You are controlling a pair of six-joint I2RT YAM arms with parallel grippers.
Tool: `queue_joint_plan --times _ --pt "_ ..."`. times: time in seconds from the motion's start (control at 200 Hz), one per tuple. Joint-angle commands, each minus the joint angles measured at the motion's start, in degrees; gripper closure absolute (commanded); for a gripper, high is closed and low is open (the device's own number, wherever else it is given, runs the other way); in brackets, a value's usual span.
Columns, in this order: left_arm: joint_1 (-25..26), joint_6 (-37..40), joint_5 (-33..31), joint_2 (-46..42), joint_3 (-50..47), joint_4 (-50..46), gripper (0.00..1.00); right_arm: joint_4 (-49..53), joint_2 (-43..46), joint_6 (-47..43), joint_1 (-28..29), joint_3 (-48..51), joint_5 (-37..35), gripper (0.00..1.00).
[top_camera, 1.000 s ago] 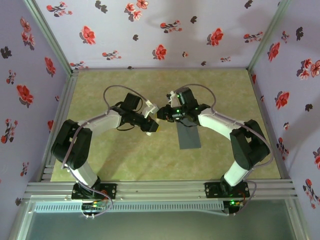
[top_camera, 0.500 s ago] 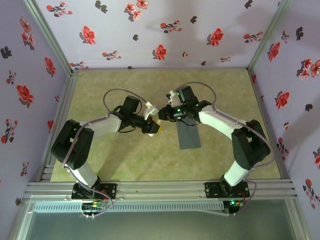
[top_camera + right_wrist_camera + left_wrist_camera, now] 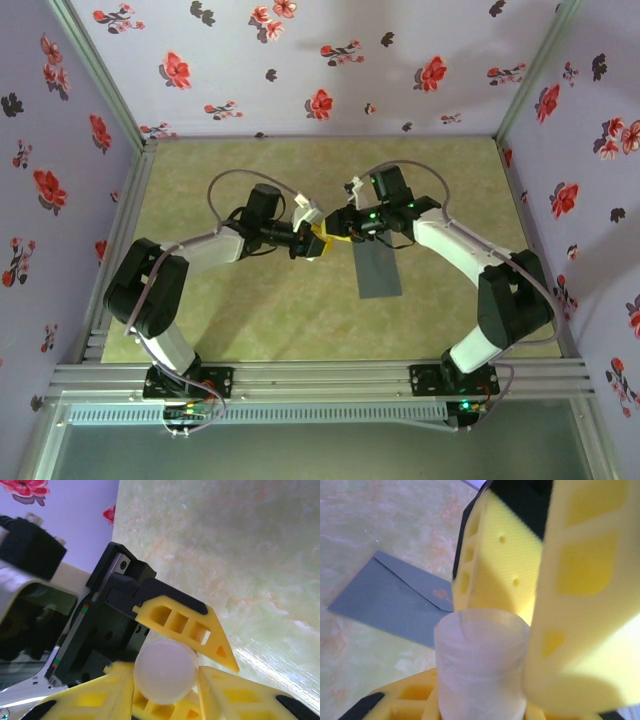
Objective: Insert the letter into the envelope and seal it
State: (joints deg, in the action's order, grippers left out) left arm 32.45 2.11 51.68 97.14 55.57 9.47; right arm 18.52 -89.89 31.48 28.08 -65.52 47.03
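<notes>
The grey envelope [image 3: 377, 268] lies flat on the table just right of centre, and in the left wrist view the envelope [image 3: 395, 600] sits at the left. The letter is out of view. My left gripper [image 3: 316, 241] is shut on a white stick [image 3: 480, 665], held above the table. My right gripper [image 3: 337, 236] meets it tip to tip. In the right wrist view its two fingers [image 3: 90, 700] flank the stick's round end [image 3: 165, 672]; I cannot tell whether they press on it.
Floral walls close the green mottled table [image 3: 250, 320] on three sides. A metal rail [image 3: 320, 375] runs along the near edge by both arm bases. Both arms arch inward over the table's middle.
The left gripper swung up and right with the stick. The right gripper shifted slightly right, and its fingers spread wider around the stick's end.
</notes>
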Motion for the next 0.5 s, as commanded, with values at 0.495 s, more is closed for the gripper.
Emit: queue_joint_plan --times 0.495 --pt "-1.34 -15.29 -29.38 -2.57 5.19 -17.35 1.00 1.91 8.23 0.08 -12.68 3.64 2.46 0.62"
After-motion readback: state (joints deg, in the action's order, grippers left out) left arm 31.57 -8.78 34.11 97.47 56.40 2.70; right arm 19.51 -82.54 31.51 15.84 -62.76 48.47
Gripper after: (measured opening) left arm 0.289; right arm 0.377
